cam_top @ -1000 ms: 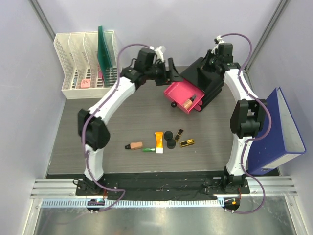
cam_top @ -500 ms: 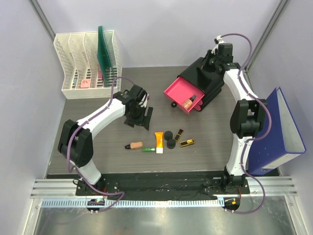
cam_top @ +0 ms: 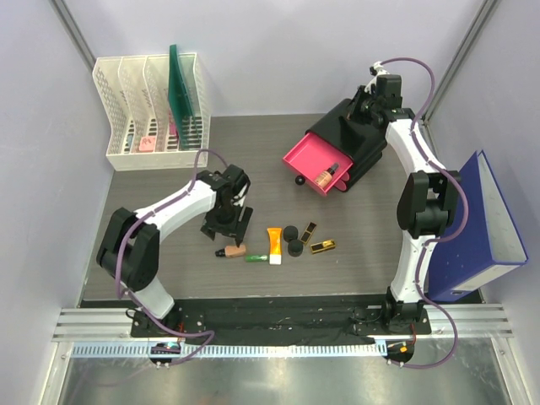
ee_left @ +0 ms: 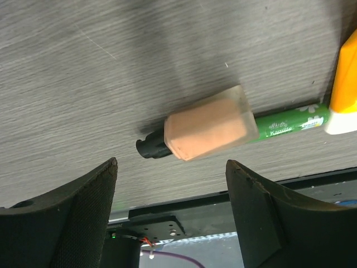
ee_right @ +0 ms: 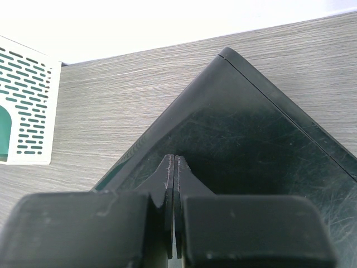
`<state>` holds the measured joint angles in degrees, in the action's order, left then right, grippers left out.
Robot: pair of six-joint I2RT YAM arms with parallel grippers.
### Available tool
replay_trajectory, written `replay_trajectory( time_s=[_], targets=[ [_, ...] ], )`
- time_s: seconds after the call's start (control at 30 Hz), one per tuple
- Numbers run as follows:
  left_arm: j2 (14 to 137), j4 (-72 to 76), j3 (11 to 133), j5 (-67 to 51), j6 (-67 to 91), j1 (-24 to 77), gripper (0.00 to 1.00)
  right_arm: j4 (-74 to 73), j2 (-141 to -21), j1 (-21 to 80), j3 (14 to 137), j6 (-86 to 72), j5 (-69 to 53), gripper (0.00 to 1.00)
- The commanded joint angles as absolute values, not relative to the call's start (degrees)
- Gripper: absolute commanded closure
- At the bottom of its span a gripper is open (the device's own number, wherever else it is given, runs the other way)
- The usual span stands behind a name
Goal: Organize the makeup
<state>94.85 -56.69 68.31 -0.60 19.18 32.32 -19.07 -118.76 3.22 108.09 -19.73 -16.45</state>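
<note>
A beige bottle [cam_top: 235, 251] with a dark cap lies on the table, with the slim green tube [cam_top: 256, 257] and the orange white-capped tube [cam_top: 274, 245] to its right. Two black compacts [cam_top: 293, 240] and two gold-black sticks [cam_top: 309, 229] lie further right. My left gripper [cam_top: 226, 226] is open and empty just above and behind the bottle. In the left wrist view the bottle [ee_left: 206, 130] lies just ahead of the spread fingertips [ee_left: 172, 164], touching the green tube [ee_left: 290, 124]. A second beige bottle [cam_top: 329, 175] lies in the open pink drawer [cam_top: 310, 160]. My right gripper [cam_top: 364, 110] is shut and empty over the black box [ee_right: 251, 128].
A white file rack [cam_top: 152, 101] with a green folder [cam_top: 181, 84] and a small pink block [cam_top: 145, 144] stands at the back left. A blue binder [cam_top: 481, 219] leans at the right edge. The black box [cam_top: 350, 135] sits at the back right.
My left arm has swung from the pink drawer down and forward to the beige bottle near the front. The right arm has not moved.
</note>
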Motion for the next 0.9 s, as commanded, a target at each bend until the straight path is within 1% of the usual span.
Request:
replay_trajectory(
  time_s=[0.0,0.13,0.37,0.57,0.77,0.83,0.87],
  targets=[
    [91.94,-56.16,68.29,-1.32,14.35,34.10,0.23,-34.63,-124.19,3.25,103.62,-18.37,-14.41,0.99],
    [91.76,-54.58,67.33,1.84,9.95,35.86,0.22,-34.63,-124.28,3.34,103.54,-18.37,-14.59,0.99],
    [95.36,-51.86,66.09,2.37,4.40,38.14,0.23,-34.63,-124.28,3.25,103.36,-18.46,-14.59,0.99],
    [97.02,-50.36,65.83,2.55,3.16,39.11,0.25,-34.63,-124.28,3.25,103.10,-18.28,-14.41,0.99],
    [100.37,-49.04,66.09,1.40,2.55,39.72,0.35,-34.63,-124.45,3.16,103.36,-18.37,-14.59,0.99],
    [101.68,-48.69,66.09,1.58,2.55,39.81,0.41,-34.63,-124.54,3.25,103.27,-18.37,-14.59,0.99],
    [102.12,-48.60,66.18,1.76,2.55,39.90,0.46,-34.63,-124.45,3.25,103.18,-18.37,-14.59,0.99]
  ],
)
